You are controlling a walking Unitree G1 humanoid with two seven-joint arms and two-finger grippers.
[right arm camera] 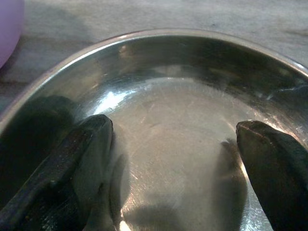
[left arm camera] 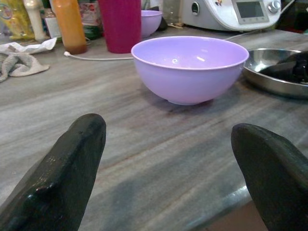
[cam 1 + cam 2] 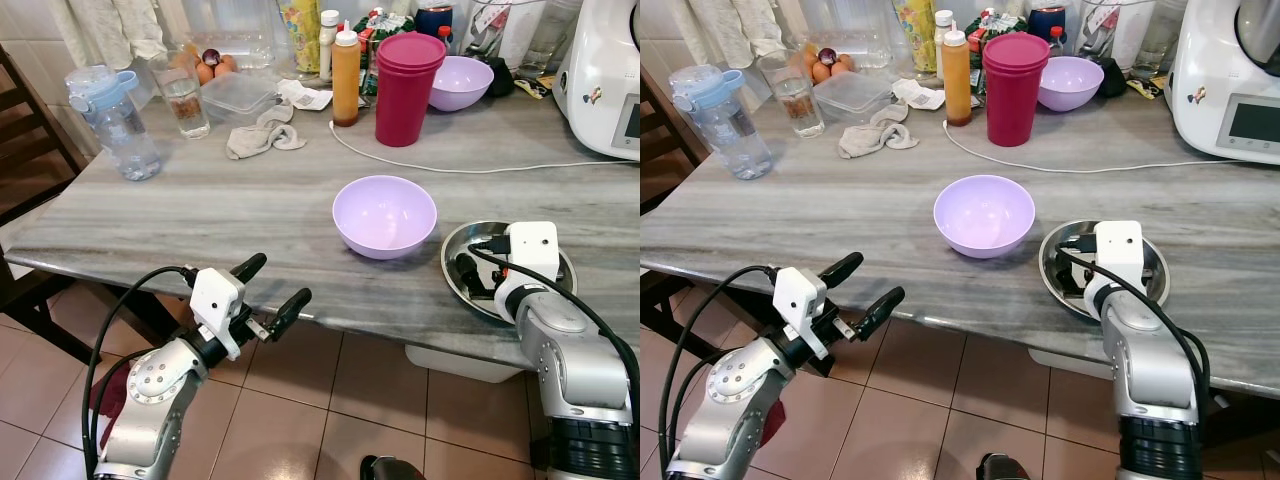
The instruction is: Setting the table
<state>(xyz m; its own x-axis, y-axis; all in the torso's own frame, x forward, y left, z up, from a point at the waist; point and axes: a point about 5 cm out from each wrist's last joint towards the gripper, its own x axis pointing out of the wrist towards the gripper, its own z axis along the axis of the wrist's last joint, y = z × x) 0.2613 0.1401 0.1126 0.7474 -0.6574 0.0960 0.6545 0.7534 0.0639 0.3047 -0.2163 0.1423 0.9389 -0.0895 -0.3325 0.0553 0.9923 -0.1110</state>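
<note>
**Inspector:** Your right gripper (image 1: 173, 154) is down inside the steel plate (image 3: 455, 240), near the front right edge of the marble table (image 3: 200, 215). Both fingers are spread wide apart over the plate's floor, with nothing between them. I judge this as the step in hand — placing or adjusting the plate at a setting — but you hold nothing at present.

**Operator:** And the left side?

**Inspector:** Your left gripper (image 3: 268, 292) hovers at the table's front edge, off the surface, its fingers (image 2: 67, 168) parted and empty. It faces the lilac bowl (image 3: 384, 215), which stands upright just beside the plate on its left; I cannot confirm whether the two rims touch.

**Operator:** What does the next move require?

**Inspector:** If the plate is to be lifted, you need a grip on its rim, not its floor — the fingers sit too far apart and too central to bite on anything. Bring one finger outside the wall, one inside, then close. Mind the bowl as you do: it is close enough to be nudged.

**Operator:** Anything further to fetch?

**Inspector:** Candidates stand at the back of the table, well apart from both grippers: a red tumbler (image 3: 407, 90), a second lilac bowl (image 3: 462, 82) beside it and a drinking glass (image 3: 185, 100) on the left. A white cable (image 3: 450, 165) lies across the surface between them and the setting — you must reach over it, not drag through it.
</note>
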